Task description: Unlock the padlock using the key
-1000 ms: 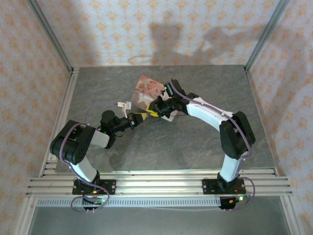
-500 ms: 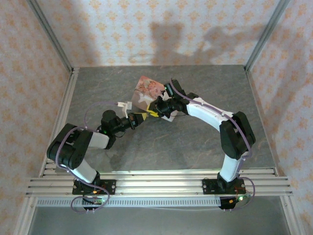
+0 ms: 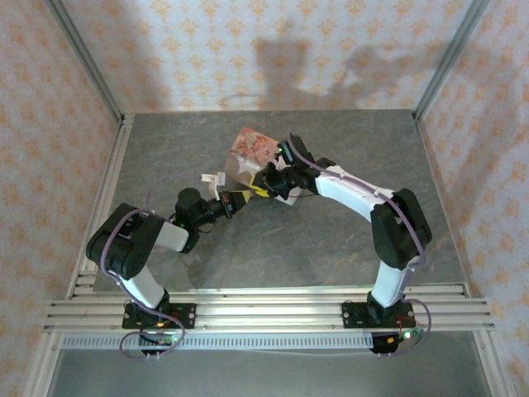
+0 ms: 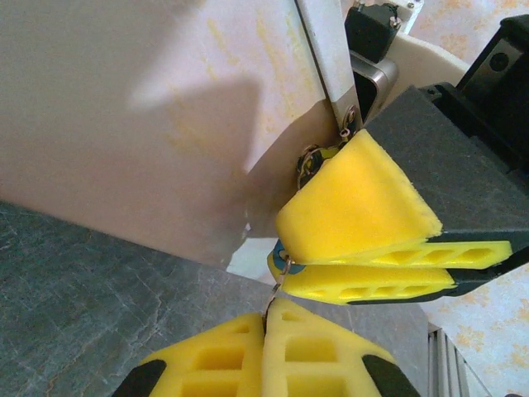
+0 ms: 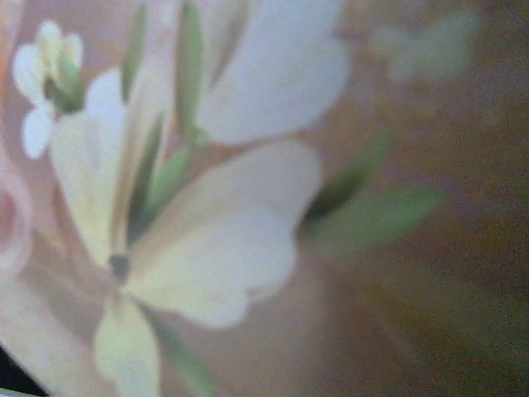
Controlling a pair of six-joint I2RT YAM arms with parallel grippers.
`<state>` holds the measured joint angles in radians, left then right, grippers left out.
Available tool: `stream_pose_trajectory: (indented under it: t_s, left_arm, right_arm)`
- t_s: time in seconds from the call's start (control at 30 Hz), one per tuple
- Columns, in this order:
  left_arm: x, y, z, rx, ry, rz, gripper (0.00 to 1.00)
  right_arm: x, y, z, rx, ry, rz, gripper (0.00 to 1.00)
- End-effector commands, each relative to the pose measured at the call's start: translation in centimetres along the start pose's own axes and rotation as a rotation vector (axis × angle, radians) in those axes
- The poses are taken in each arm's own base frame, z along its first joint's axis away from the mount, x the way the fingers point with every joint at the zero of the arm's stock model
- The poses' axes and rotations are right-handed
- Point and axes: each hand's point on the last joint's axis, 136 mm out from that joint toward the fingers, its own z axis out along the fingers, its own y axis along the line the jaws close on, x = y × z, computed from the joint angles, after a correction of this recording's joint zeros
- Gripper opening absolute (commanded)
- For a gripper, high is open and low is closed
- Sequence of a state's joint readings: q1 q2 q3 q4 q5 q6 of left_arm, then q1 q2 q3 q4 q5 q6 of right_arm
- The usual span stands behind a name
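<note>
In the left wrist view my left gripper (image 4: 266, 324) is shut on the key (image 4: 278, 291), a thin pale strip of metal rising from between its yellow pads. The key's tip meets the padlock (image 4: 282, 251), of which a small teal edge shows. The right gripper (image 4: 281, 248) is shut on the padlock with its yellow fingers (image 4: 355, 207), one above and one below. From above, the left gripper (image 3: 234, 201) and right gripper (image 3: 258, 188) meet tip to tip in front of the pink tin (image 3: 252, 147). The right wrist view is a blurred close-up of the tin's flower print (image 5: 207, 240).
The tilted pink tin (image 4: 149, 124) stands right behind both grippers. A white flat piece (image 3: 286, 197) lies under the right wrist. A small white part (image 3: 212, 178) sits beside the left forearm. Patterned walls and aluminium rails (image 3: 107, 190) bound the grey table (image 3: 273, 240).
The left arm's elbow and shoulder swung slightly left and back again. Both grippers stay tip to tip at the padlock.
</note>
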<state>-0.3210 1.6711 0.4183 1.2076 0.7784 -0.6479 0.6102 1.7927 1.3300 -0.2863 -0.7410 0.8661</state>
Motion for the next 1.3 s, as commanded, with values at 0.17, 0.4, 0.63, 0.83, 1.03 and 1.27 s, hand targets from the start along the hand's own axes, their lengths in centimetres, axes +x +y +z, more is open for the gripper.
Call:
stream_pose_trajectory:
  t_s: [0.17, 0.4, 0.63, 0.83, 1.03, 1.27]
  left_arm:
    - [-4.3, -7.1, 0.4, 0.233, -0.065, 0.07, 0.0]
    - [-5.4, -9.2, -0.3, 0.283, -0.074, 0.086, 0.0]
    - [-5.0, -8.7, -0.6, 0.218, -0.077, 0.162, 0.0]
    - [-4.2, -7.4, -1.8, 0.066, -0.095, 0.313, 0.0]
    - [-4.1, -6.7, -1.9, 0.041, -0.132, 0.318, 0.0]
    - [-3.6, -6.1, -1.0, 0.098, -0.159, 0.24, 0.0]
  right_arm:
    - [4.6, 0.1, 0.1, -0.061, 0.207, -0.007, 0.0]
    - [5.1, -0.1, -0.7, -0.048, 0.245, -0.047, 0.0]
    - [5.6, -0.8, -0.8, -0.024, 0.265, -0.046, 0.0]
    - [5.5, -0.6, -0.7, -0.025, 0.251, -0.017, 0.0]
    - [6.0, 1.3, -0.2, -0.069, 0.263, -0.003, 0.0]
    - [6.0, 2.7, 0.3, -0.119, 0.257, 0.036, 0.0]
